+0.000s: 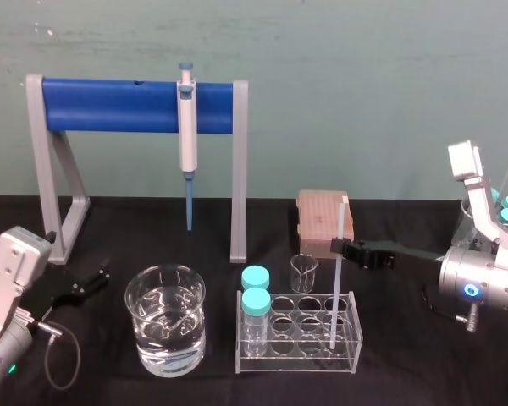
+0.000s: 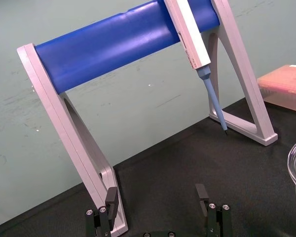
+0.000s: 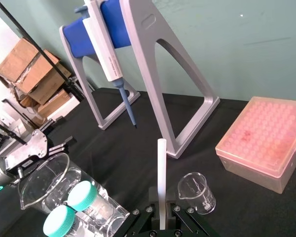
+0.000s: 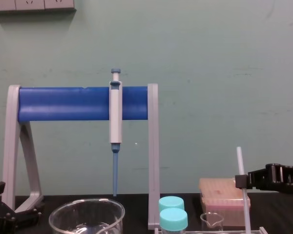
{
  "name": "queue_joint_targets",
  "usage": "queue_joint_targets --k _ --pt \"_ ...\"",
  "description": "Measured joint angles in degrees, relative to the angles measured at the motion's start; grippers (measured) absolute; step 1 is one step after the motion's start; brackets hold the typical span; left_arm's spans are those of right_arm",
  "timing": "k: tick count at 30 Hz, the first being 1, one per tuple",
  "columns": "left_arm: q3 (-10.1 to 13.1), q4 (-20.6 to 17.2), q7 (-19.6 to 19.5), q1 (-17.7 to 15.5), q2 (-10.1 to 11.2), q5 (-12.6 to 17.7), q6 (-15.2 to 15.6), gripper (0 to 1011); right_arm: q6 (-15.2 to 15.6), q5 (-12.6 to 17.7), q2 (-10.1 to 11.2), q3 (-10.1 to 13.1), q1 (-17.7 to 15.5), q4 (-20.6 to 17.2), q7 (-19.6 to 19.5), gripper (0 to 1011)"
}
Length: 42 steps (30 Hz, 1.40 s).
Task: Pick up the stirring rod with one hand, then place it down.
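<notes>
The stirring rod (image 1: 336,283) is a thin translucent-white stick. It stands nearly upright with its lower end in a back-right hole of the clear tube rack (image 1: 298,362). My right gripper (image 1: 341,247) reaches in from the right and is shut on the stirring rod about a third of the way down. In the right wrist view the rod (image 3: 161,173) rises from between the black fingers of that gripper (image 3: 161,219). In the chest view the rod (image 4: 240,163) passes through the right gripper (image 4: 240,182). My left gripper (image 1: 86,285) rests open at the table's left, its fingers (image 2: 202,193) wide apart.
A grey stand with a blue bar (image 1: 110,106) holds the grey-and-blue pipette (image 1: 187,127) at the back. A water-filled beaker (image 1: 165,320) sits front left. Two teal-capped vials (image 1: 256,296) stand in the rack. A small beaker (image 1: 303,272) and a pink tip box (image 1: 320,216) lie behind it.
</notes>
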Motion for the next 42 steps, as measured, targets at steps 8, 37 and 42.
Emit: queue_joint_targets --k 8,37,42 --pt "0.0 0.0 0.0 0.0 0.0 0.0 0.0 1005 -1.7 0.3 1.3 0.1 -1.6 -4.3 -0.3 69" --pt "0.0 0.0 0.0 0.0 0.0 0.0 0.0 1004 -11.1 -14.2 9.2 1.3 -4.6 -21.0 -4.4 69" --pt "0.0 0.0 0.0 0.0 0.0 0.0 0.0 1005 -12.0 -14.3 9.5 3.2 -5.7 -22.6 -5.0 69"
